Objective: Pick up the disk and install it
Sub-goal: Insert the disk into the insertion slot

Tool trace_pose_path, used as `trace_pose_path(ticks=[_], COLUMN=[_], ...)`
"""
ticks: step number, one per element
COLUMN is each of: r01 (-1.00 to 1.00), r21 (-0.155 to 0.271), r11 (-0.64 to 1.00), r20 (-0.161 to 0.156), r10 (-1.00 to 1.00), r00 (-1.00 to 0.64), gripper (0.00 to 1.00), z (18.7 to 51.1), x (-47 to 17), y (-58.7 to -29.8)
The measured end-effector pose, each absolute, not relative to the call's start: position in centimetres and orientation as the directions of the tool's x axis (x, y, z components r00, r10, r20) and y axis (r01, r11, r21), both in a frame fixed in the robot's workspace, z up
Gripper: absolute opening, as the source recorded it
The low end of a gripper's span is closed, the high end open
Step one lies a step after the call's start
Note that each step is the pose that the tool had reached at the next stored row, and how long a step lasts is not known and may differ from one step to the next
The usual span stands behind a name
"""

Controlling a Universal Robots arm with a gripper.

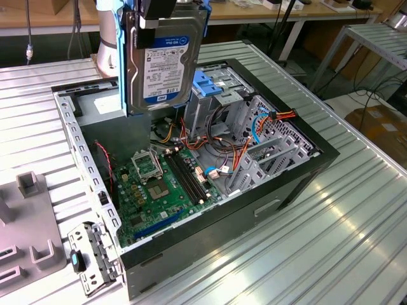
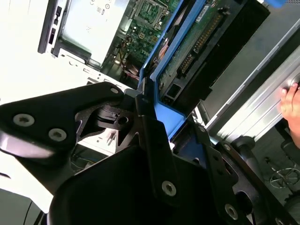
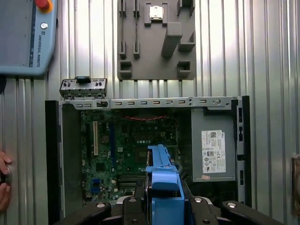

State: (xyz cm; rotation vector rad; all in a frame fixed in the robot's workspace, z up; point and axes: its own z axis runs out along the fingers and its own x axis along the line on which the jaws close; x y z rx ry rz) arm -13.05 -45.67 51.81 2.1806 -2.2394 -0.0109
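Disk (image 1: 164,63) hangs over an open computer case (image 1: 210,244)

The case lies on its side on the ribbed metal surface (image 1: 331,222), lid off, so the motherboard (image 1: 159,184) and the drive cage (image 1: 213,89) can be reached from above. Over its far half, the gripper (image 3: 164,201) is clamped on the disk's blue carrier frame. The disk is held upright with its label outward, apparently to keep it clear of the cables below.

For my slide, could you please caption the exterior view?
End effector holds the disk upright above the open computer case.
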Motion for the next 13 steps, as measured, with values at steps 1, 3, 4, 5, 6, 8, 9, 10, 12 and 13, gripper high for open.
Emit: trace_pose_path(ticks=[1, 3, 4, 5, 6, 8, 9, 10, 12, 13], r01=[-1.000, -1.000, -1.000, -1.000, -1.000, -1.000, -1.000, -1.000, -1.000, -1.000], r21=[0.016, 0.016, 0.016, 0.016, 0.016, 0.016, 0.016, 0.016, 0.016, 0.016], r11=[0.027, 0.027, 0.027, 0.027, 0.027, 0.027, 0.027, 0.027, 0.027, 0.027], r20=[0.008, 0.010, 0.012, 0.013, 0.014, 0.017, 0.019, 0.020, 0.022, 0.023], r10=[-1.000, -1.000, -1.000, -1.000, -1.000, -0.999, -0.999, -0.999, -0.999, -0.999], r00=[-0.027, -0.027, -0.027, -0.027, -0.027, -0.027, -0.027, -0.027, -0.027, -0.027], gripper=[0.37, 0.37, 0.37, 0.37, 0.37, 0.37, 0.37, 0.37, 0.37, 0.37], z=[51.8, 51.8, 51.8, 51.8, 51.8, 51.8, 51.8, 51.8, 51.7, 51.7], x=[-13.1, -13.1, -13.1, -13.1, -13.1, -13.1, -13.1, -13.1, -13.1, -13.1], y=[-45.8, -46.2, -46.4, -46.5, -46.6, -47.0, -47.1, -47.2, -47.5, -47.6])
